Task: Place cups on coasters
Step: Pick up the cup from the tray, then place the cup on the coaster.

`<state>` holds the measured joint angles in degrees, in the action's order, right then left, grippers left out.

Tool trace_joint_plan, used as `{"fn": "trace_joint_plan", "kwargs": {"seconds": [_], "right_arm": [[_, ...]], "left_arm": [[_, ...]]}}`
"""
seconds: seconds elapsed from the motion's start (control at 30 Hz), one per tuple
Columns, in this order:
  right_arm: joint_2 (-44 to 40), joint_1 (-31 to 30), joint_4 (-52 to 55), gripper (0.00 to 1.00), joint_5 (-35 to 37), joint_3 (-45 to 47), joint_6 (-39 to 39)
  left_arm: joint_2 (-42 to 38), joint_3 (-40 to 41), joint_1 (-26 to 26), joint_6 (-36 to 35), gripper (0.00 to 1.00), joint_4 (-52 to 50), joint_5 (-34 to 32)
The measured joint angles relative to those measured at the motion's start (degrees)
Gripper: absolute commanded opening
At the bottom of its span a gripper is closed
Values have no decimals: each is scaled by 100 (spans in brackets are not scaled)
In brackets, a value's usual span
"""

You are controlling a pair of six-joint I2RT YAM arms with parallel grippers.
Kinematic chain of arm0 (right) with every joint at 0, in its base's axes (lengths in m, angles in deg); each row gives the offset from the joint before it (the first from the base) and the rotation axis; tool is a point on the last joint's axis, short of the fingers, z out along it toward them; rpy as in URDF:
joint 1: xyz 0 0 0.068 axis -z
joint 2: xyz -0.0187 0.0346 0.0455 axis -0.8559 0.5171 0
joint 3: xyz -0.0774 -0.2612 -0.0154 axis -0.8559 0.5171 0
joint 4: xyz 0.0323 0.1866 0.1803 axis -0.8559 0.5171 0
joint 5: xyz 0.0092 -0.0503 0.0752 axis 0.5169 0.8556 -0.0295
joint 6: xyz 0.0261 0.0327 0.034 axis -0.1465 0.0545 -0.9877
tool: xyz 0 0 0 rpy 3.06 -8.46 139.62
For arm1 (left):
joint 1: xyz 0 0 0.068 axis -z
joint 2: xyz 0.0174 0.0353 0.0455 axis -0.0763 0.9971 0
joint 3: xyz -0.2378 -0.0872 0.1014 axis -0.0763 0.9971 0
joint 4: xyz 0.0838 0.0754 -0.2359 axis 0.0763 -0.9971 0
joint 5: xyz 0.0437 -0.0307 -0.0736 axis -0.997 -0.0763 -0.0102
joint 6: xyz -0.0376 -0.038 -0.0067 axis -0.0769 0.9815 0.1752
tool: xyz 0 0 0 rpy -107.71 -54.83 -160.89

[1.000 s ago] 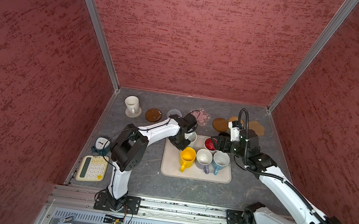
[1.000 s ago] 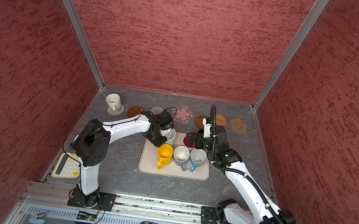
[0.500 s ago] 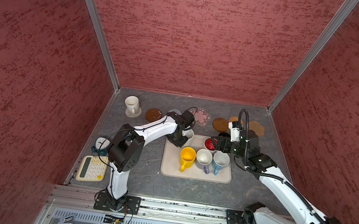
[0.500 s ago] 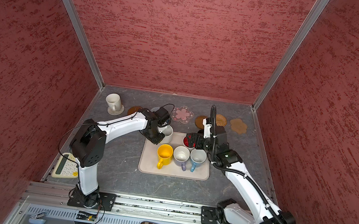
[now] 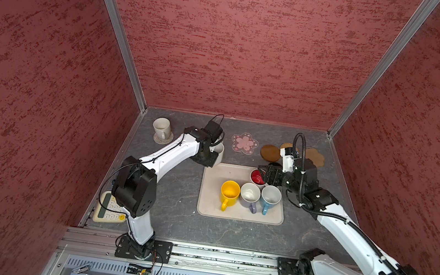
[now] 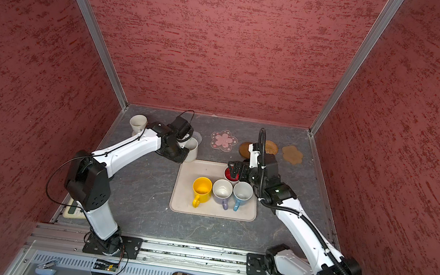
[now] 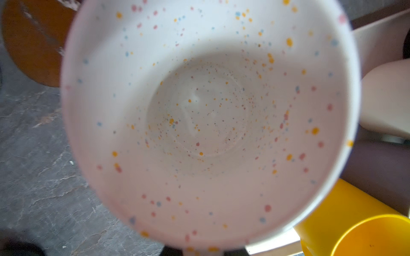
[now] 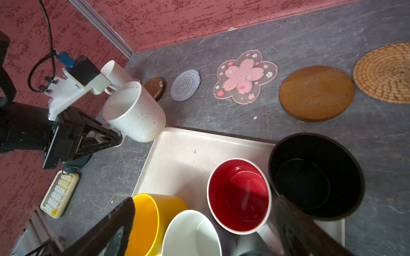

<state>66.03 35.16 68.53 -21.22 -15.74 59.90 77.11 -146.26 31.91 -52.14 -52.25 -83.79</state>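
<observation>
Right wrist view gives us the best look at the grip. The left gripper has its jaws nipped together on the handle of the speckled white mug. The mug body juts out past the jaw tips, roughly upright with its mouth facing up. It sits just off a corner of the beige tray, above the grey tabletop; we cannot tell whether its base touches. Just beyond it lie the grey woven coaster and a brown disc, both bare. In the left wrist view the mug's speckled inside fills nearly everything.

We see the right gripper with its fingers spread wide over the tray. The red-lined mug shows in the gap between them, close to one finger. The black mug stands on the outer side of that finger. We cannot tell whether either finger touches a mug.

In both top views the yellow mug, lavender mug and light blue mug stand in a row on the tray, touching or nearly so. A plain white mug stands on the beige woven coaster in the far left corner. The pink flower coaster, second brown disc, rattan round and lobed cork coaster lie bare along the back.
</observation>
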Motion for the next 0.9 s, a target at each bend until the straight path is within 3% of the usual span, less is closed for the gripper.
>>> {"fn": "trace_joint_plan", "kwargs": {"seconds": [0.5,0.9], "right_arm": [[697,-20,-203,99,-153,-507,-15],[1294,-22,-326,99,-175,-901,111]], "left_arm": [[-13,-223,-1187,509,0,828,-522],[748,-216,-1561,632,0,1504,-529]]}}
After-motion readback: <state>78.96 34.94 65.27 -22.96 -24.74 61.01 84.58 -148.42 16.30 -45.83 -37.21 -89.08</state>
